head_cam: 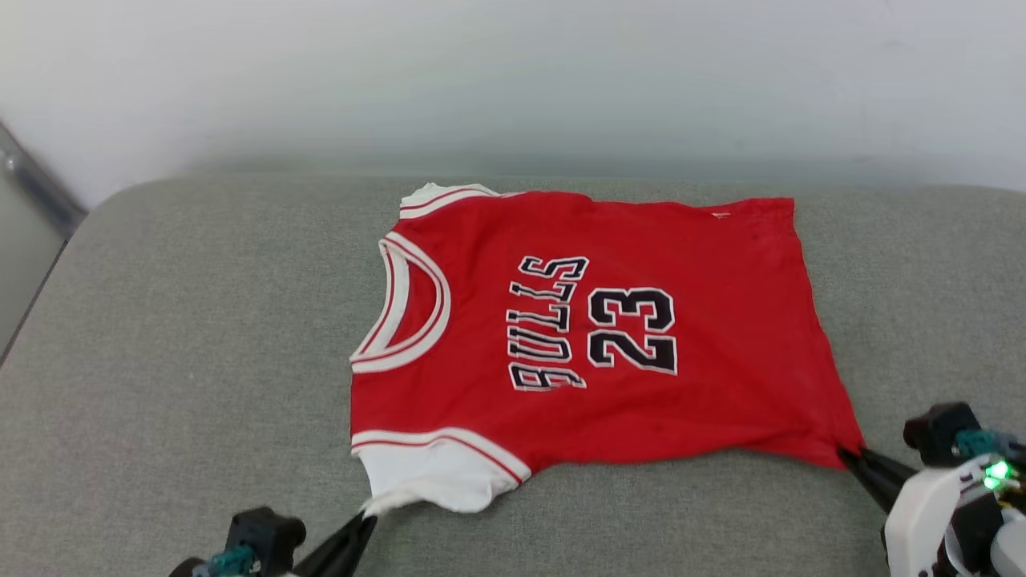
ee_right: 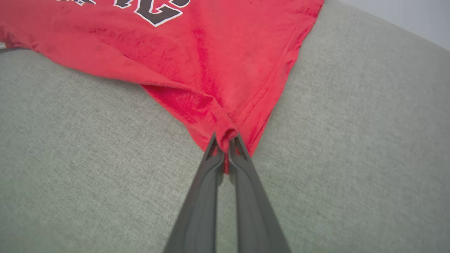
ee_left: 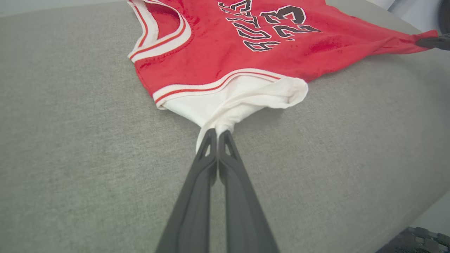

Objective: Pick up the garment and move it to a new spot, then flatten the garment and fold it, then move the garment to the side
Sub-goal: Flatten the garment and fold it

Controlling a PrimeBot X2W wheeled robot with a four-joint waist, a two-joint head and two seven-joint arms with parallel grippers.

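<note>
Two grips held the garment [head_cam: 641, 264], which lay face-up on the grey cushion [head_cam: 200, 361]: your left gripper [ee_left: 218, 133] clamped the white sleeve [ee_left: 246, 95], your right gripper [ee_right: 223, 140] the red hem corner [ee_right: 225, 116]. You likely needed even, low, outward tension to flatten it.

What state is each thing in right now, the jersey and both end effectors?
garment: spread front-up on the grey cushion, unfolded, near sleeve and hem corner pinched.
left end effector: shut on the garment's white sleeve.
right end effector: shut on the garment's red hem corner.
</note>
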